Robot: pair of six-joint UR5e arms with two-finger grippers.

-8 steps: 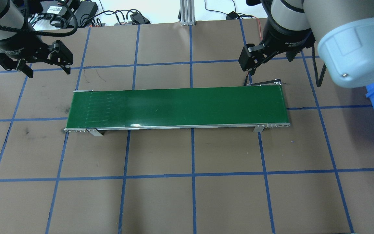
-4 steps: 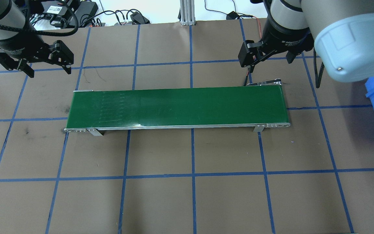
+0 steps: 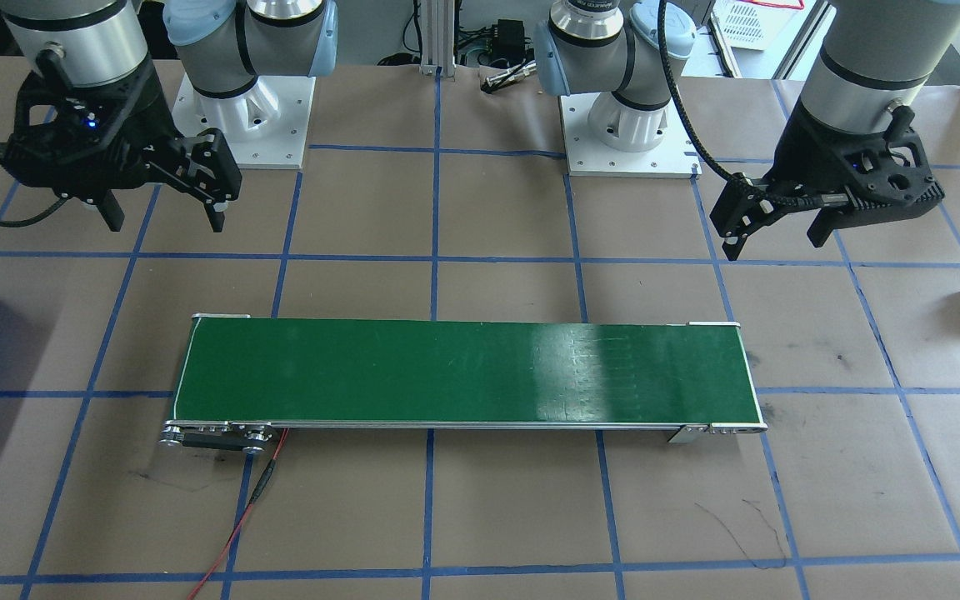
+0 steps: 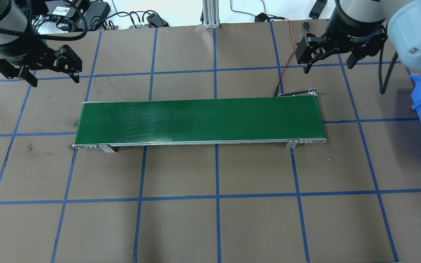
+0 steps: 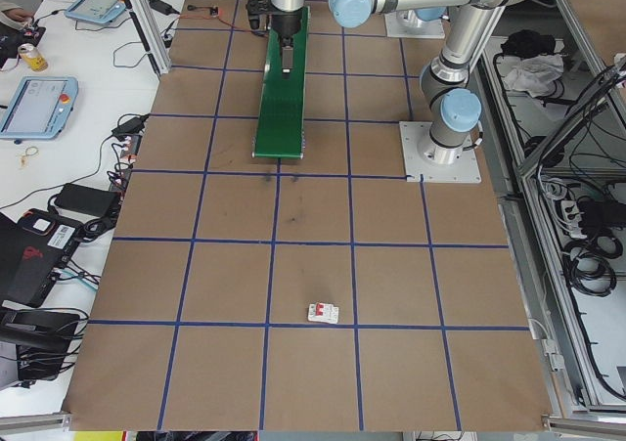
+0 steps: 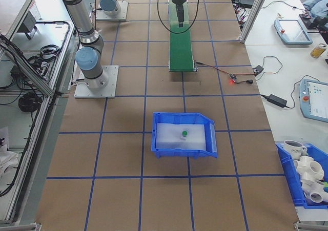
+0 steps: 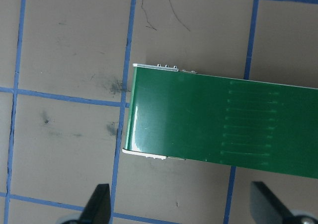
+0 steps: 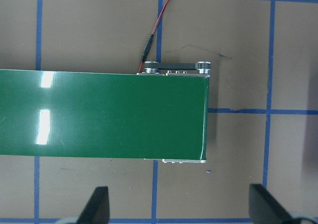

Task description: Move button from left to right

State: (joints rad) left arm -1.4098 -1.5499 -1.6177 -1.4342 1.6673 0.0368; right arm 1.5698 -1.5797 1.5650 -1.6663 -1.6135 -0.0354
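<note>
Since the earlier overhead frames, the right hand (image 4: 329,62) has swung outward from near the conveyor's far right corner toward the worktop's right side, while the left hand (image 4: 53,75) has barely shifted.

Both hands hang released, fingers spread wide and holding nothing; each wrist view shows two dark fingertips (image 7: 97,204) far apart with only bare surface between them. The left hand hovers off the left end of the green conveyor belt (image 4: 199,120), the right hand off its right end.

The worktop (image 4: 217,219) is covered in brown paper marked into squares by blue tape lines, with scuffs and pen marks near the belt's ends. One conveyor lies across the middle, nothing on it, with a red and black wire (image 3: 238,517) running from its drive end.

The button (image 6: 184,133) sits in the one blue bin (image 6: 184,150) on the robot's right, on the bin's white floor, well apart from the belt. One white breaker block (image 5: 324,312) with a red mark lies alone on the paper far to the robot's left. Side benches carry tablets, cables and a second bin of white fittings (image 6: 305,177).
</note>
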